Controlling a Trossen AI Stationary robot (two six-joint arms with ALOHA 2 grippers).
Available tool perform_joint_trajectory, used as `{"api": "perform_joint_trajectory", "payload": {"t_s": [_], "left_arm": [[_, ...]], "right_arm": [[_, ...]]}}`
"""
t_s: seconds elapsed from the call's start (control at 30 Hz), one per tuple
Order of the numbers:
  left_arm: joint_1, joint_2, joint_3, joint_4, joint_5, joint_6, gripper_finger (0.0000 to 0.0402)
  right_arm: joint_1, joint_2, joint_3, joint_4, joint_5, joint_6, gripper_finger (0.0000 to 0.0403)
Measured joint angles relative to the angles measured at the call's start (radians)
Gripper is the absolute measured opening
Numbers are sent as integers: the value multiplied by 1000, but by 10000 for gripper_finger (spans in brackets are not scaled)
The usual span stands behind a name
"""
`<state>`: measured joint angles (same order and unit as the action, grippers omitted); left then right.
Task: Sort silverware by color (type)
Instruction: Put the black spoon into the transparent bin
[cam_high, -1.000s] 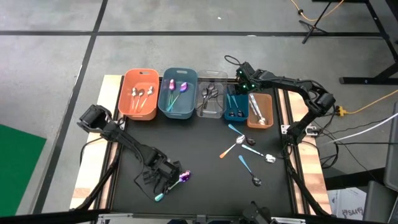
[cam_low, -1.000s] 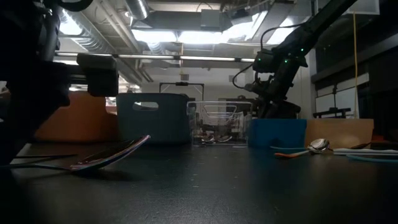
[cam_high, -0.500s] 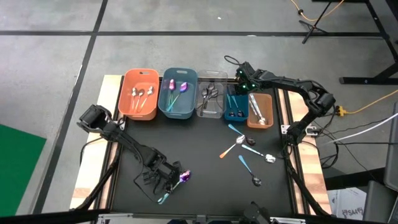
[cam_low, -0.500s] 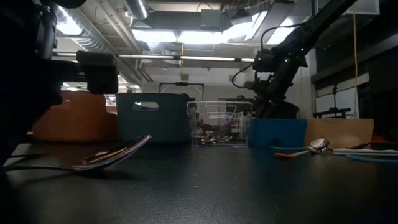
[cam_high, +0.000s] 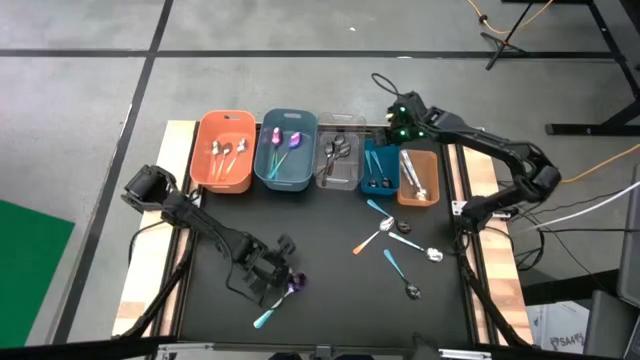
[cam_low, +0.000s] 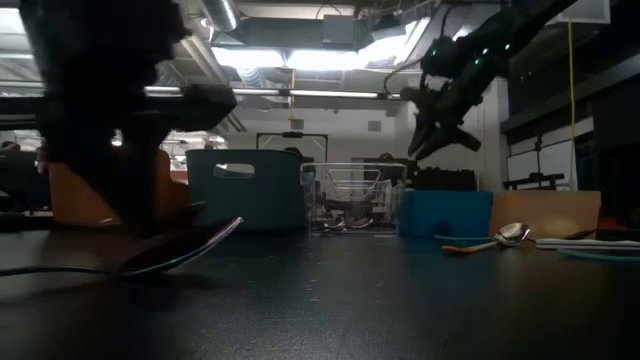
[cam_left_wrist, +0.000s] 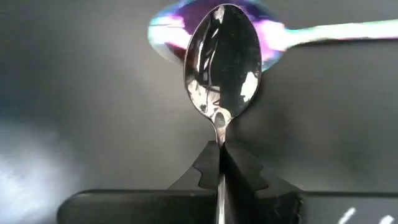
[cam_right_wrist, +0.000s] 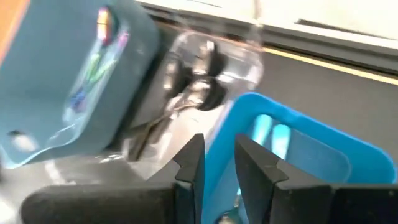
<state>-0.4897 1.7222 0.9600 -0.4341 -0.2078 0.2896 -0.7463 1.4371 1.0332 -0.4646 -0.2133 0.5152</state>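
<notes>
My left gripper is low over the near left of the black mat, shut on a shiny silver spoon. Just beyond that spoon an iridescent purple spoon with a teal handle lies on the mat. My right gripper hangs open and empty above the far end of the blue bin. Several loose spoons lie on the mat's right half, with silver, blue-handled, orange-handled and black ones among them. My left gripper pinches the silver spoon by its thin neck, just behind the bowl, between both fingers. The fingers lie along the handle and slant down at the mat. The bowl sticks out ahead over the purple spoon's bowl; whether they touch, I cannot tell.
Five bins stand in a row along the mat's far edge: orange, grey-blue, clear, blue and brown, each holding utensils. Bare mat lies between the two groups of spoons. Wooden table edges flank the mat.
My left gripper has swung a little toward the table's right and turned, and now stands over the purple spoon, which has stayed where it was. My right gripper has risen from the blue bin almost straight up.
</notes>
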Motion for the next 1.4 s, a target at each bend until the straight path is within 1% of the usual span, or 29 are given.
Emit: {"api": "perform_joint_trajectory", "payload": {"t_s": [0.13,0.23,0.33,0.4,0.6,0.87,0.93,1.0,1.13,1.23,1.33,1.4], "left_arm": [[14,0,0,21,-114,-73,3],[35,0,0,78,-187,-124,2],[78,-1,0,204,-268,-162,3],[115,-1,0,307,-290,-144,3],[237,-1,1,620,-282,1,3],[442,-2,2,1037,-267,8,3],[503,-3,2,1114,-236,2,3],[567,-3,2,1170,-190,-40,3],[696,-3,2,1188,-127,-230,3],[773,-3,2,1186,-113,-339,3],[834,-3,2,1185,-108,-441,3],[870,-2,2,1182,-103,-521,3]], "right_arm": [[47,-69,0,-1,-4,0,79],[98,-113,0,-1,-5,-6,79],[154,-150,0,0,-4,-45,78],[187,-169,0,-1,3,-73,79],[252,-236,0,-10,22,-96,78],[330,-335,0,-10,22,-145,78],[349,-354,0,-9,22,-175,78],[361,-365,0,-7,27,-200,78],[376,-368,0,-8,71,-231,78],[376,-367,0,-5,120,-235,78],[376,-360,0,-4,129,-235,78],[373,-359,0,0,154,-235,78]]}}
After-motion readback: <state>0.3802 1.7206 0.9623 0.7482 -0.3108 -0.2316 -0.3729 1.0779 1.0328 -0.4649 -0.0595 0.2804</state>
